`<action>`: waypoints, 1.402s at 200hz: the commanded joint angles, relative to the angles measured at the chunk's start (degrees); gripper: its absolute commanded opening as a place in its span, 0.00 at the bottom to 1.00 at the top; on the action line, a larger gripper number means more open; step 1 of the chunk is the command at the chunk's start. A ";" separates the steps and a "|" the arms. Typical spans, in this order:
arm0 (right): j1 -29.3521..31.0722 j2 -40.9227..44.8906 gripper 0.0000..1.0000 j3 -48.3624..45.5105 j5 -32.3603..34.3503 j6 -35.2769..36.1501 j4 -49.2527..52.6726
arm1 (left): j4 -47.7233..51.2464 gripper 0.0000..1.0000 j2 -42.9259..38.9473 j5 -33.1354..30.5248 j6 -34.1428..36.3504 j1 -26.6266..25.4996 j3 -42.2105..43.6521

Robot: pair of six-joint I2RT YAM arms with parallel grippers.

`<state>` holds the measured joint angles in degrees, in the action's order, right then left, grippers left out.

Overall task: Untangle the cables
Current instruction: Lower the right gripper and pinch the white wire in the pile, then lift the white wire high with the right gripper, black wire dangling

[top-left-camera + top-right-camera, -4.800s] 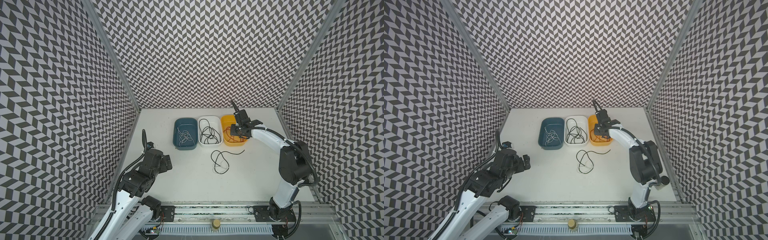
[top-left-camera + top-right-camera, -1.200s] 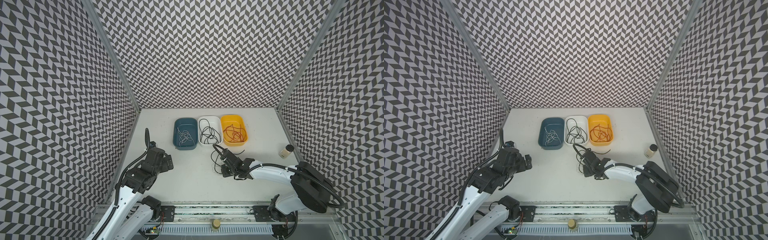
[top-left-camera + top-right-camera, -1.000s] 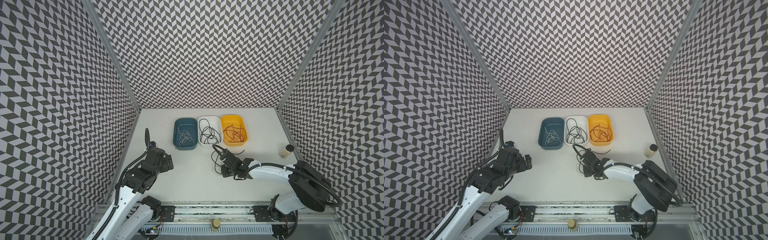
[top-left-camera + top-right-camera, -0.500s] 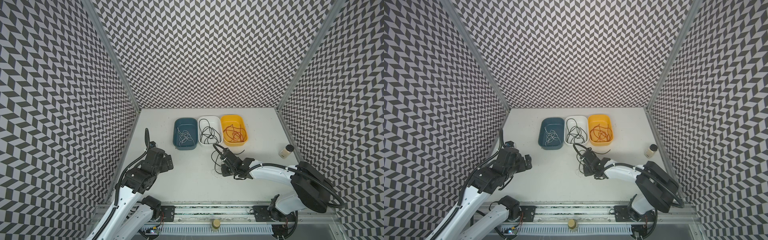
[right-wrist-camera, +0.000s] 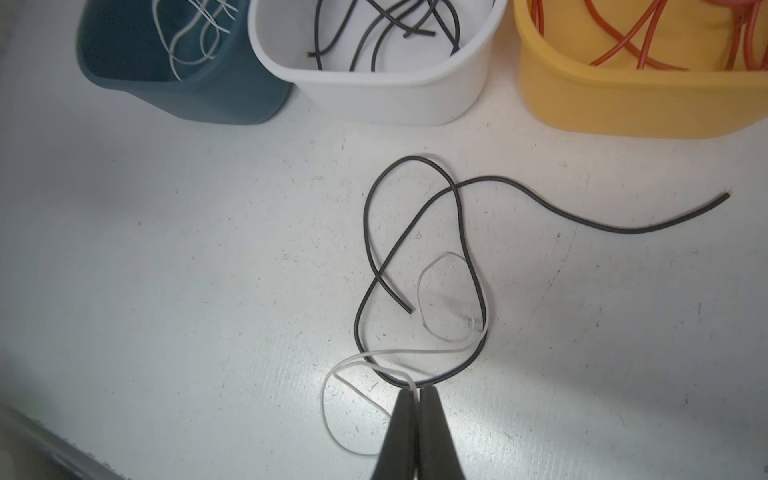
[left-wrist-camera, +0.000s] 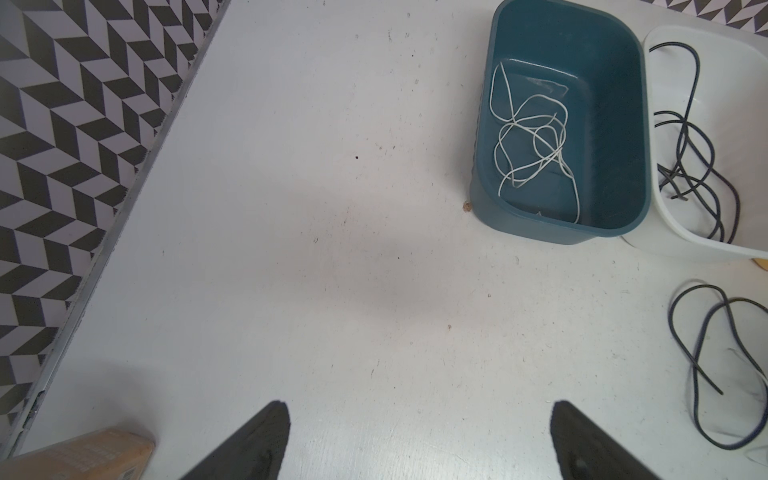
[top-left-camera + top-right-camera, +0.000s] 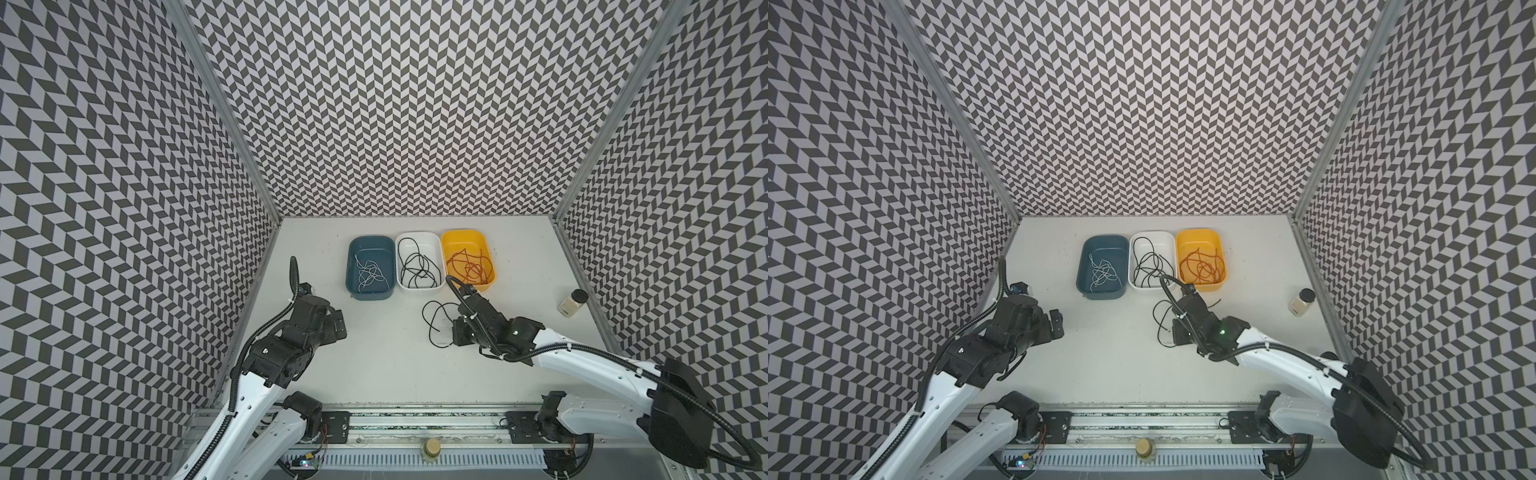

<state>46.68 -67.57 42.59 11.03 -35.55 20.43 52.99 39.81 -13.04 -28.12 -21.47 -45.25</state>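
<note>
A loose black cable (image 5: 457, 199) lies looped on the white table in front of the trays, with a thin white cable (image 5: 399, 352) tangled through its near loop. My right gripper (image 5: 417, 390) is shut on the white cable where it crosses the black loop. In both top views that gripper (image 7: 451, 336) (image 7: 1173, 334) sits low at the tangle (image 7: 432, 316). My left gripper (image 6: 419, 415) is open and empty, hovering above bare table at the left (image 7: 336, 326). More white cables (image 7: 370, 274), black cables (image 7: 417, 268) and red-orange cables (image 7: 469, 266) lie in the trays.
A teal tray (image 7: 351, 286), a white tray (image 7: 417, 237) and a yellow tray (image 7: 463, 235) stand side by side at the back. A small jar (image 7: 572, 302) stands near the right wall. A brown box corner (image 6: 83, 457) shows by the left wall.
The right arm came from the yellow tray down to the tangle on the table. Over the last second its jaws closed on the white cable. The left arm has barely moved.
</note>
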 commanded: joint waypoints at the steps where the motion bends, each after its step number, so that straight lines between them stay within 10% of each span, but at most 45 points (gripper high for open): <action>1: 0.43 3.94 0.02 2.93 0.18 0.83 2.62 | 0.40 1.00 -0.48 -1.46 -0.18 -0.26 -0.71; 184: 2.27 8.88 0.00 31.29 -5.02 11.04 9.12 | 0.29 1.00 -0.73 -1.38 -0.18 -0.17 -0.71; 280: 2.46 -8.27 0.00 69.29 -4.65 17.79 28.90 | 0.35 1.00 -0.47 -1.29 -0.14 -0.20 -0.74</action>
<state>48.66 -72.60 105.51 6.02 -20.29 43.86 53.01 39.46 -13.04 -28.12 -21.47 -45.25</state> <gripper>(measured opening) 0.048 0.997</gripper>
